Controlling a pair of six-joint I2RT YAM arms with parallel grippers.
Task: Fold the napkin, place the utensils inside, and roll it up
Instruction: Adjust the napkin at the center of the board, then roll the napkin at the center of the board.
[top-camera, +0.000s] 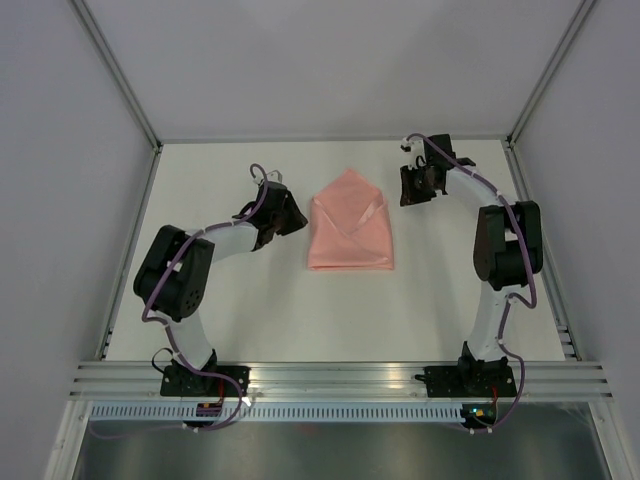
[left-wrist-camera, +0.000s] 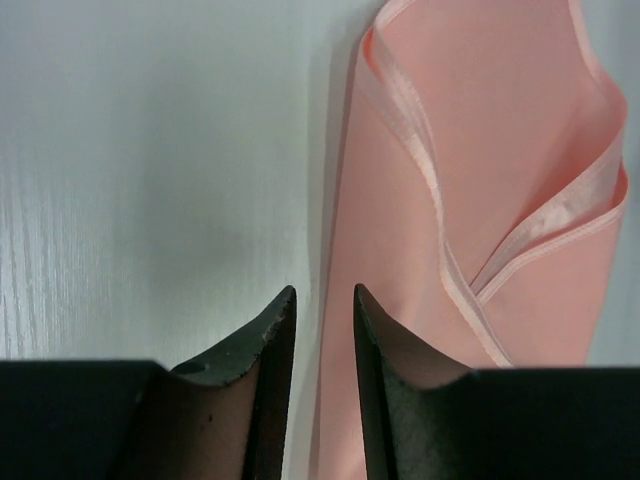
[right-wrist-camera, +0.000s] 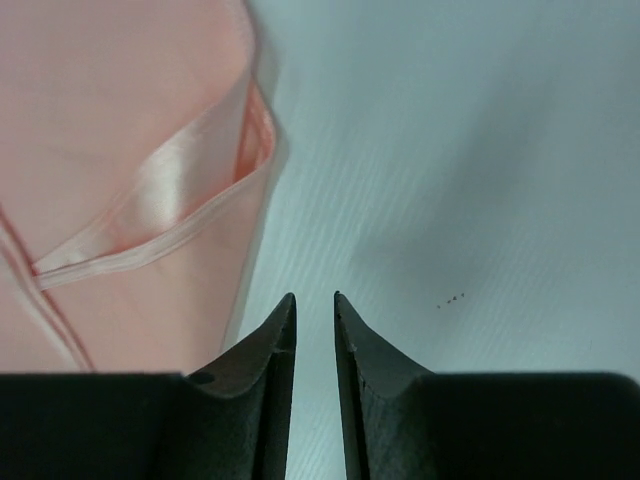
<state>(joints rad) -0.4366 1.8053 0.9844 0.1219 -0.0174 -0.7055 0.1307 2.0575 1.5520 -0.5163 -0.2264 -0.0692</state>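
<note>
While left hand (left-wrist-camera: 324, 290) and right hand (right-wrist-camera: 315, 296) sit narrowly apart, empty, the napkin (top-camera: 350, 225) lies folded.
Likely soft, slippery: pinch a hemmed edge.

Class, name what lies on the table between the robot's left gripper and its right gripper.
The folded pink napkin lies between the left gripper and the right gripper, as the top external view shows.

White table (top-camera: 300, 310) between pale grey walls (top-camera: 60, 200), ribbed aluminium rail (top-camera: 340, 375) along its near edge
</note>
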